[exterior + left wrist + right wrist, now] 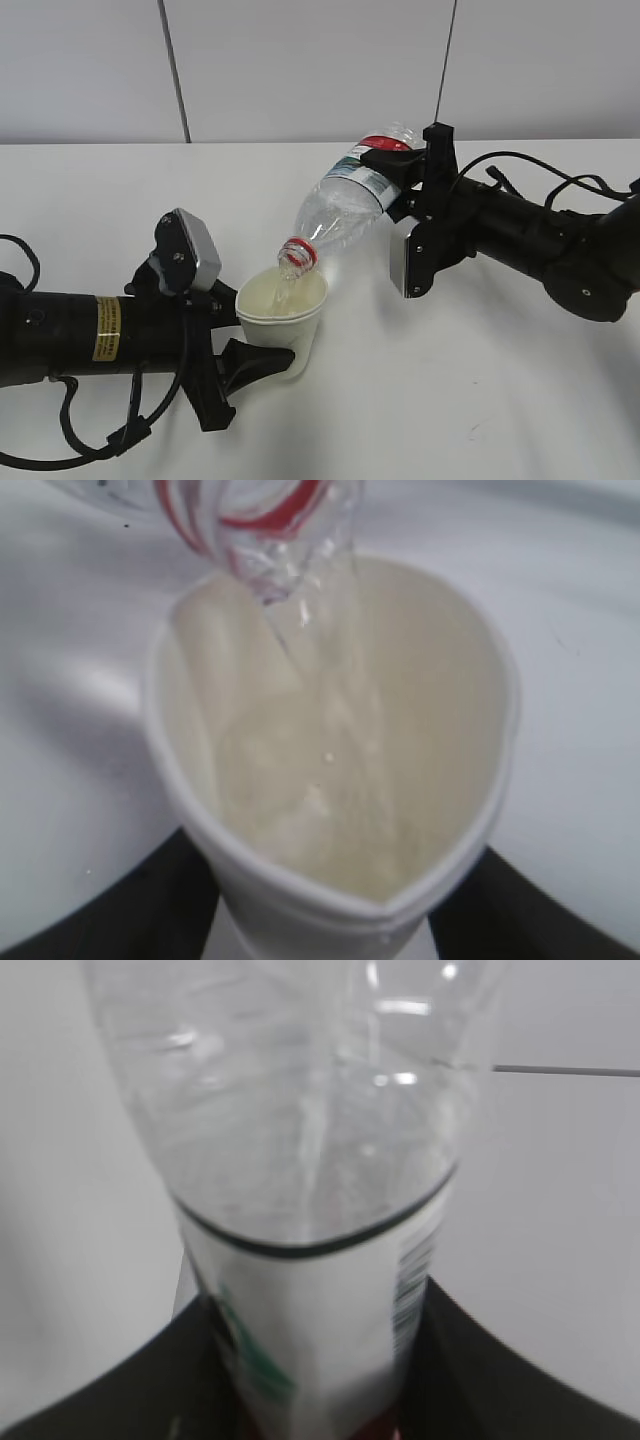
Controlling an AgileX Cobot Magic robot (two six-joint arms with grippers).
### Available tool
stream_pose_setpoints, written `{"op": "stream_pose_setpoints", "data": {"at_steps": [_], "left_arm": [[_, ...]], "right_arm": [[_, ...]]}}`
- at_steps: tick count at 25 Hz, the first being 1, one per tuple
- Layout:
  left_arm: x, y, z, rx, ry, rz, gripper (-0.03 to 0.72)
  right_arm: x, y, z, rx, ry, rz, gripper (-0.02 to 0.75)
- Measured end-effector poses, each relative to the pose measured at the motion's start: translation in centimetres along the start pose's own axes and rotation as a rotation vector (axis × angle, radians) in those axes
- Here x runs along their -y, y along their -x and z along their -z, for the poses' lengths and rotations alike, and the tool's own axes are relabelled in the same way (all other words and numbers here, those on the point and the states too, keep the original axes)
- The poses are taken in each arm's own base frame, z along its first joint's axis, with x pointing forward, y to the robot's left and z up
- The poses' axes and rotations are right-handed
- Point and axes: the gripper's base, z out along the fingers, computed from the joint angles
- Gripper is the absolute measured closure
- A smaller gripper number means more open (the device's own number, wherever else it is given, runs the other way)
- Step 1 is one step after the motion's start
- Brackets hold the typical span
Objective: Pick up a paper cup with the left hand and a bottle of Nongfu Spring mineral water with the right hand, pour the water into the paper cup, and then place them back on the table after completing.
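Note:
The left hand's gripper [262,350] is shut on a white paper cup [282,312], its rim squeezed oval, held just above the table [450,400]. In the left wrist view the cup [330,770] fills the frame between the black fingers [120,910]. The right hand's gripper [400,180] is shut on the labelled middle of a clear water bottle [350,205], tilted mouth-down to the left. The bottle's red-ringed neck [297,255] is over the cup, and clear water [330,680] streams into it. In the right wrist view the bottle [300,1210] stands between the fingers [470,1370].
Both black arms lie low over the table, the left arm's loose cables [90,440] near the front left edge. A grey panelled wall [300,70] stands behind the table.

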Motion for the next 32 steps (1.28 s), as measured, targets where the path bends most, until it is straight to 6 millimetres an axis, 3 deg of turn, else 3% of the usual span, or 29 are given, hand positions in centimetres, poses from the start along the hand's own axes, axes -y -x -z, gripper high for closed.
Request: {"op": "stream_pose_setpoints", "data": {"at_steps": [22, 32], "left_arm": [[0.0, -0.1, 0.0, -0.007, 0.004, 0.000, 0.296], [-0.5, 1.1, 0.2, 0.124, 0.038, 0.027, 0.296]], "right_arm": [[0.1, 0.0, 0.0, 0.002, -0.012, -0.009, 0.447], [-1.0, 0.7, 1.0, 0.000, 0.027, -0.476, 0.447]]}}
